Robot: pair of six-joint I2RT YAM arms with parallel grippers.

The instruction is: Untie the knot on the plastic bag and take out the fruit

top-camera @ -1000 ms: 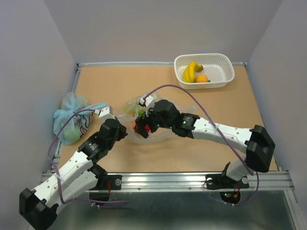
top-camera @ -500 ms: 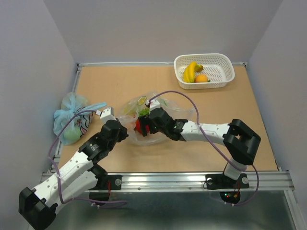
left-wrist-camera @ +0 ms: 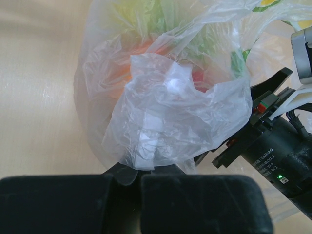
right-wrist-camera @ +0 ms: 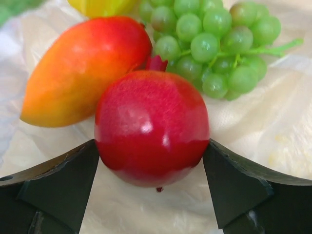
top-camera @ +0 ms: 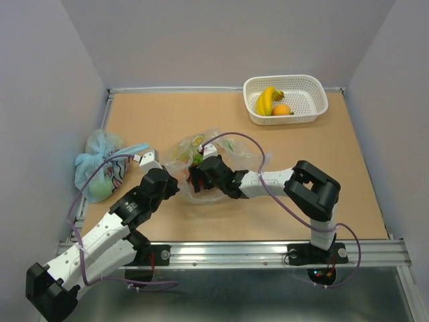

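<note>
Inside the bag [left-wrist-camera: 170,112], near the middle of the tabletop [top-camera: 167,114], a red apple [right-wrist-camera: 151,127] lies just beside green grapes [right-wrist-camera: 214,44] and a mango [right-wrist-camera: 83,68]. The right end effector [right-wrist-camera: 151,146] is closing on the apple, one finger on each side. The left end effector [left-wrist-camera: 139,183] is pinched together on a fold of the bag. Well apart, a white basket [top-camera: 315,90] holds bananas [top-camera: 266,100] and an orange [top-camera: 281,109]. A blue bag [top-camera: 100,168] sits far left.

Lab test cell: bare grey walls [top-camera: 234,40] around a brown table [top-camera: 167,114], aluminium rail [top-camera: 228,253]
</note>
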